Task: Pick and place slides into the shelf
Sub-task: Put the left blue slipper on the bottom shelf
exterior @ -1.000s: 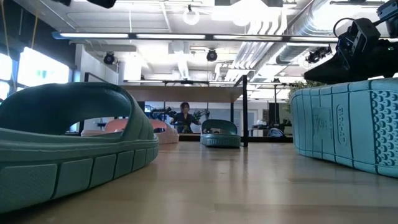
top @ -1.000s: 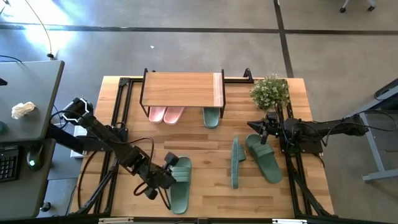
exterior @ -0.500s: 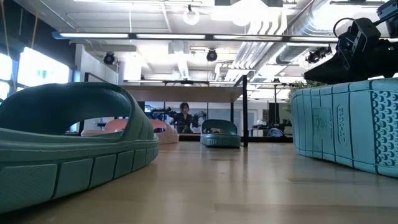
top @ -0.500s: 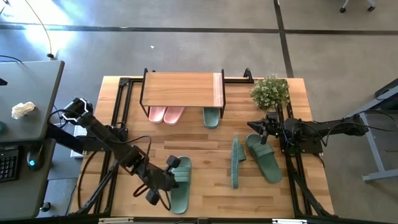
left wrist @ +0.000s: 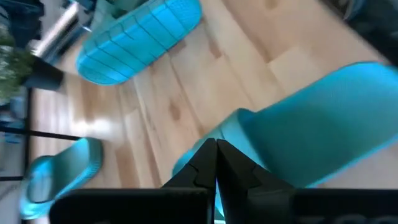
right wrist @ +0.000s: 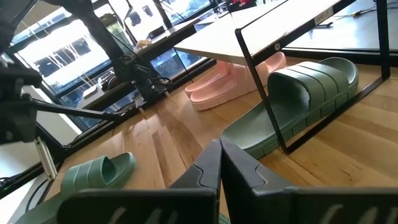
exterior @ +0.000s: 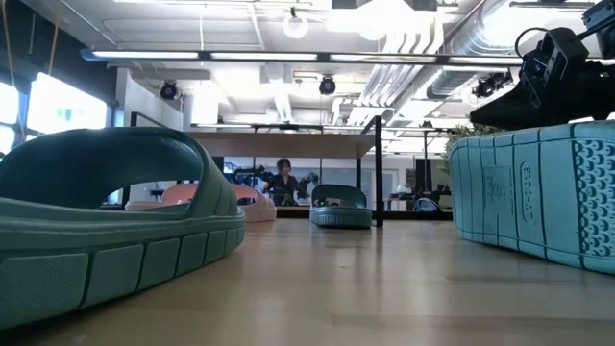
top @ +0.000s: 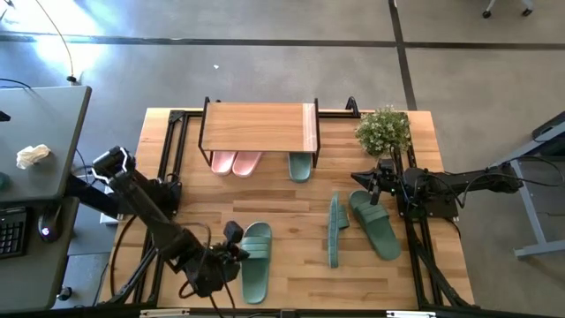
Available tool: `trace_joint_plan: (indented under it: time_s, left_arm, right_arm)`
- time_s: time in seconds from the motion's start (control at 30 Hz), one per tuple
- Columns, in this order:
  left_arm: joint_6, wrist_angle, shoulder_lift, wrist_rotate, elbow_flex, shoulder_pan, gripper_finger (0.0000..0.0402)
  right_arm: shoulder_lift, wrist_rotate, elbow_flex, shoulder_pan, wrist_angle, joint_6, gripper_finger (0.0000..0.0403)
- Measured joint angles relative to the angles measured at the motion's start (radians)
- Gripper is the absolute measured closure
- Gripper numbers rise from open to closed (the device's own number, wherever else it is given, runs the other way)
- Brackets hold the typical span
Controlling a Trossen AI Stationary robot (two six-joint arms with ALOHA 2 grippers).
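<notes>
The near-left green slide (top: 255,261) lies flat on its sole. My left gripper (top: 232,237) is shut, with its tips toward that slide's left rim beside the strap (left wrist: 311,134). A second green slide (top: 376,225) lies flat at the right, and a third (top: 334,230) stands on its side edge beside it. My right gripper (top: 371,189) is shut and hovers over the flat right slide's far end. The pink pair (top: 234,162) and a green slide (top: 300,165) sit under the shelf (top: 258,126). My left gripper's shut fingertips (left wrist: 216,147) come slanting from the table's left toward the sole's rim (left wrist: 239,121) of the near-left green slide, by its strap. I cannot tell whether they touch it. The slide lies flat on the table.
A potted plant (top: 383,130) stands at the far right, close to my right arm. Black frame rails (top: 168,168) run along both table sides. Bare wood (top: 291,199) lies between the shelf and the loose slides. A desk (top: 35,150) stands to the left of the table.
My left arm has swung toward the table's near edge and turned, so its wrist now sits nearer than the gripper. The shut fingertips still point toward the near-left slide's left rim. The slide has not moved.
</notes>
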State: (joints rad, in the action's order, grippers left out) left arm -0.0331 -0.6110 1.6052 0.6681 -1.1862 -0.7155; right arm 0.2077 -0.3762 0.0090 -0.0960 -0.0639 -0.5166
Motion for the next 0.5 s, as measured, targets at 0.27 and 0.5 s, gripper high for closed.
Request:
trace_joint_plan:
  time_s: [0.27, 0.5]
  left_arm:
    - [0.037, -0.003, 0.128, 0.004, 0.000, -0.029, 0.0401]
    - [0.052, 0.012, 0.162, -0.088, 0.000, -0.030, 0.0387]
  right_arm:
    - [0.001, 0.005, 0.000, 0.000, 0.000, 0.000, 0.0403]
    - [0.001, 0.006, 0.000, 0.000, 0.000, 0.000, 0.0403]
